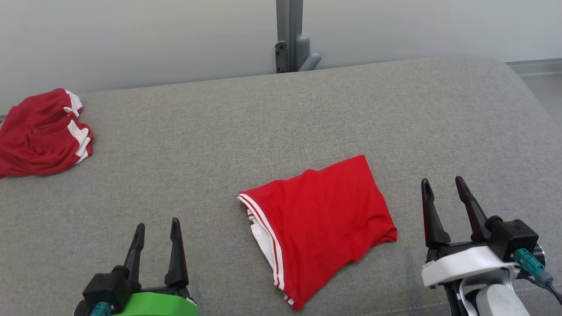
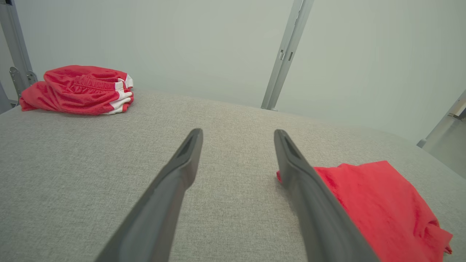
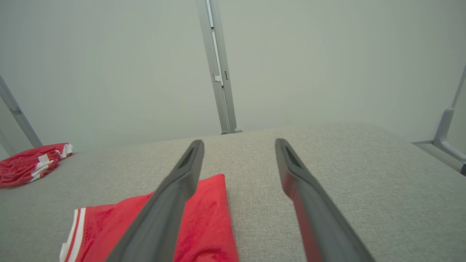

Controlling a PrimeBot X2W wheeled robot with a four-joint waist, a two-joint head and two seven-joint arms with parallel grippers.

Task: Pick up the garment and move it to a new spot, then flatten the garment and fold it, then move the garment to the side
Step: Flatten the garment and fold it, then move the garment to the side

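The garment (image 1: 322, 219) is a bright red piece with a white and red striped hem, folded into a rough wedge on the grey cushioned surface (image 1: 246, 131), near its front middle. It also lies at the lower right of the left wrist view (image 2: 378, 211) and the lower left of the right wrist view (image 3: 204, 225). My left gripper (image 1: 157, 228) stands open at the lower left, apart from the garment, with nothing between its fingers (image 2: 182, 171). My right gripper (image 1: 443, 184) stands open just right of the garment, empty, fingers (image 3: 295, 171) pointing away.
A second, darker red garment with white trim (image 1: 41, 134) lies bunched at the far left edge of the surface. A grey metal post (image 1: 289, 35) rises behind the back edge against a pale wall. The surface curves down at the right.
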